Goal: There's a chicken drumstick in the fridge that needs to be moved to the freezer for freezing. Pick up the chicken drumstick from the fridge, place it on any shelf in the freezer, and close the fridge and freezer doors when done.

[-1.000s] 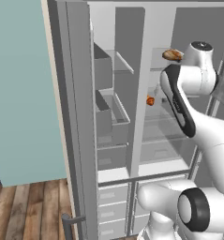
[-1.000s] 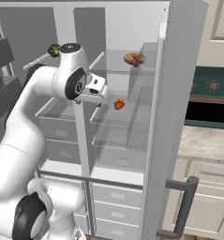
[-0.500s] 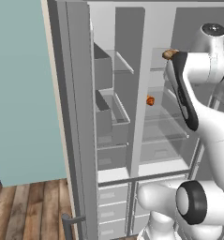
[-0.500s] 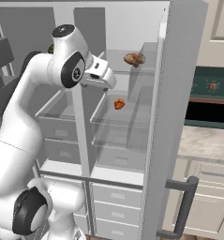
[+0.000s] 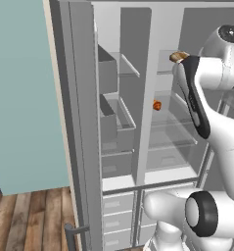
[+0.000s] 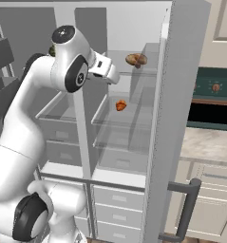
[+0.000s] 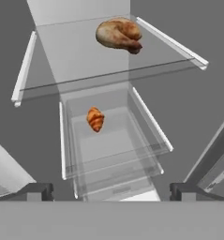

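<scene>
Golden-brown chicken drumstick (image 7: 119, 34) lies on the upper glass shelf (image 7: 76, 61) of the fridge (image 6: 134, 142), upper middle of the hand view. Gripper (image 7: 111, 191) stands wide open, holding nothing, apart from it.

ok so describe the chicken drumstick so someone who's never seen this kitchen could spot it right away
Start at the tall gray side-by-side appliance with both doors open and look into the fridge, the wider compartment. On its top glass shelf lies the chicken drumstick, alone. It is a golden-brown rounded lump, bigger and higher up than the small orange-red item a level below.
</scene>
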